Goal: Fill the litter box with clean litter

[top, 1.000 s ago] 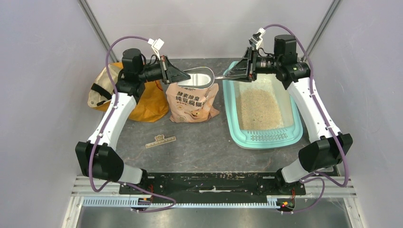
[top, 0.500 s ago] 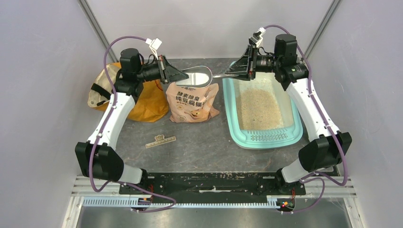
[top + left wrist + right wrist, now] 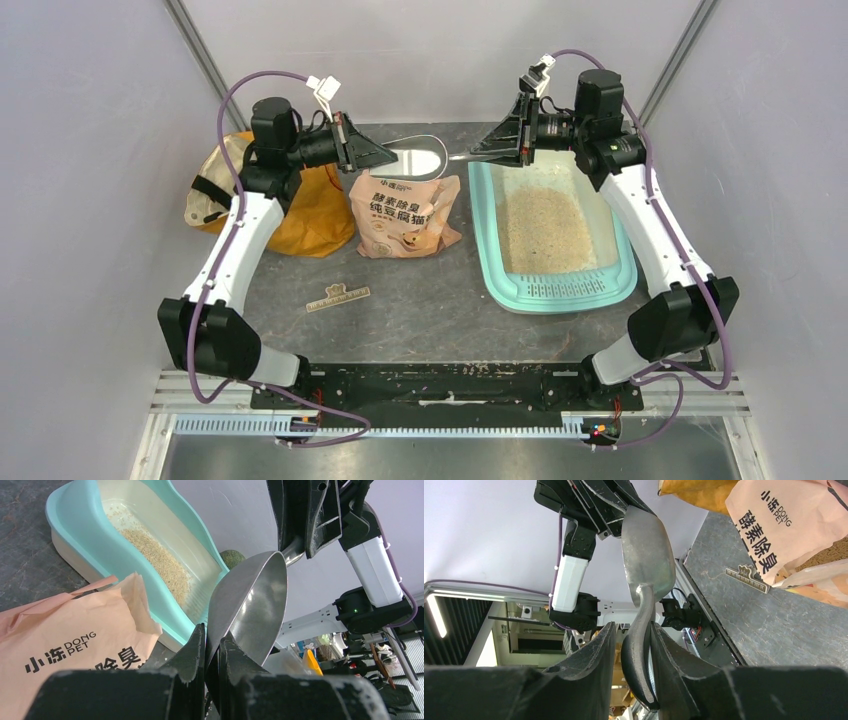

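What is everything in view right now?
litter box: one, teal, table's right
litter: beige patch, inside box
pouch: one, peach-pink, centre
scoop: one, silver, in the air above pouch
bag: one, orange, left of pouch
strip: one, tan, flat in front of pouch
round thing: one, green, behind box
table: one, dark grey
left end effector: black, shut on scoop's bowl rim
right end effector: black, around scoop's handle

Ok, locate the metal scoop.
Top view, back centre: the scoop hangs above the pouch, bowl rim pinched by the left gripper, handle inside the right gripper, left of the litter box.
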